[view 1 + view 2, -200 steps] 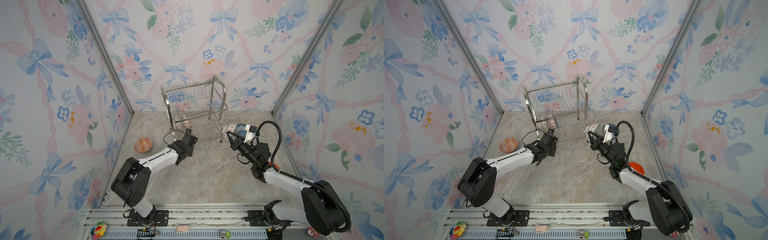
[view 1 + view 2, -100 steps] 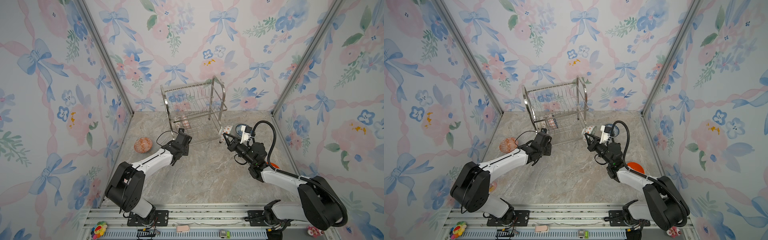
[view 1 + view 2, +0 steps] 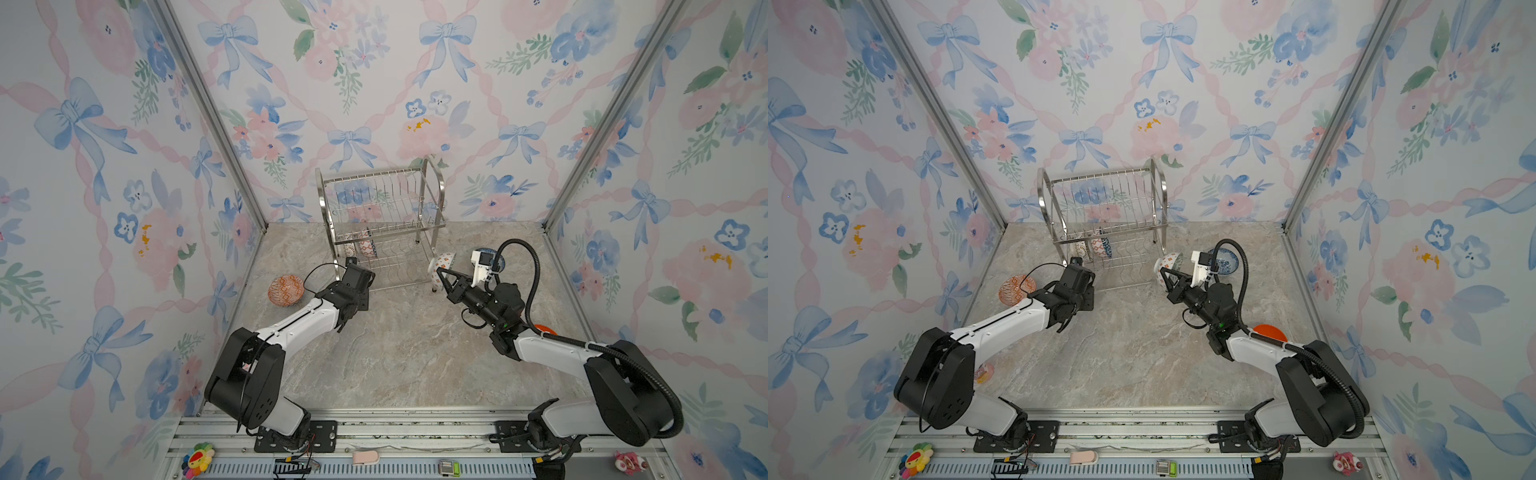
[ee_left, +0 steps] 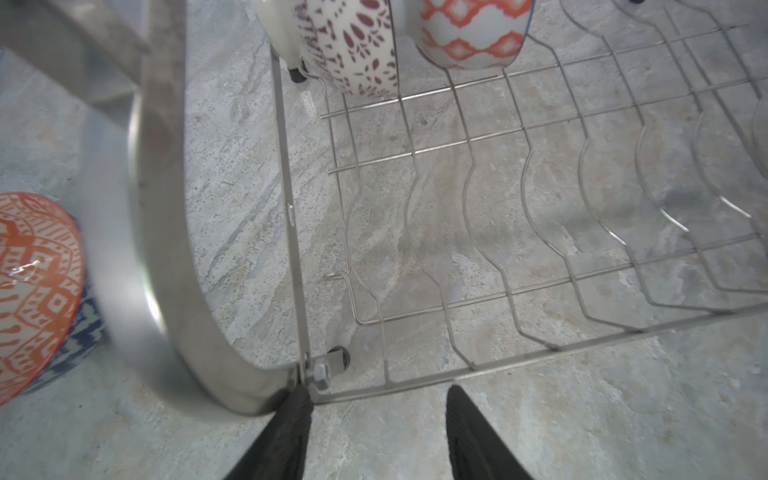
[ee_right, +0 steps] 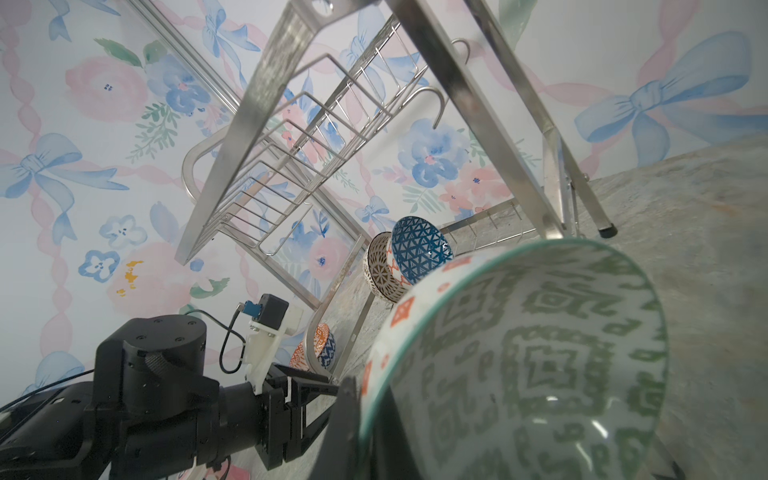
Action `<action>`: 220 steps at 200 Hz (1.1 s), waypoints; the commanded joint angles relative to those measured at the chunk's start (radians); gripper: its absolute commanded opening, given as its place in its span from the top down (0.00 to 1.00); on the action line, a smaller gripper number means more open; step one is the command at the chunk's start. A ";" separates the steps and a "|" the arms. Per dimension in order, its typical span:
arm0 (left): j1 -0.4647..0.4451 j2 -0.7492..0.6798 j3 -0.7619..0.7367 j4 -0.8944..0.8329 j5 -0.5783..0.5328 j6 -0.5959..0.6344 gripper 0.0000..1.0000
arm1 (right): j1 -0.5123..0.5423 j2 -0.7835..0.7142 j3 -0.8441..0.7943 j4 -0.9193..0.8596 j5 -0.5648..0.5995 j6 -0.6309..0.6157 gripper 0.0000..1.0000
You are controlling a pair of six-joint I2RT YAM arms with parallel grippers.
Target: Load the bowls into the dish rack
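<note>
The steel dish rack (image 3: 380, 216) (image 3: 1104, 216) stands at the back centre. Two patterned bowls (image 3: 360, 248) (image 4: 471, 33) stand on edge in its lower tier. My right gripper (image 5: 365, 415) (image 3: 440, 275) is shut on the rim of a green-patterned bowl (image 5: 540, 353) (image 3: 443, 262), held tilted just off the rack's right front leg. My left gripper (image 4: 378, 415) is open and empty at the rack's left front corner, one fingertip (image 4: 297, 407) touching the frame. An orange patterned bowl (image 3: 286, 290) (image 4: 33, 291) lies on the table to the left.
A blue-white bowl (image 3: 1227, 261) sits behind the right wrist, and a plain orange bowl (image 3: 1268, 332) lies under the right arm. Small toys (image 3: 198, 457) rest on the front rail. Floral walls close in three sides.
The left gripper slid left to the rack's left front corner and opened wider. The right gripper carried the green-patterned bowl left, closer to the rack's right side.
</note>
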 commanded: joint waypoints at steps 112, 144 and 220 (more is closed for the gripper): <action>0.037 -0.217 -0.032 -0.043 0.131 -0.067 0.08 | 0.158 0.369 0.260 0.303 -0.061 0.116 1.00; 0.071 -0.317 -0.102 0.026 0.271 -0.111 0.02 | 0.156 0.452 0.334 0.313 -0.060 0.131 1.00; 0.121 -0.349 -0.214 0.238 0.480 -0.230 0.02 | 0.147 0.564 0.498 0.238 -0.066 0.112 1.00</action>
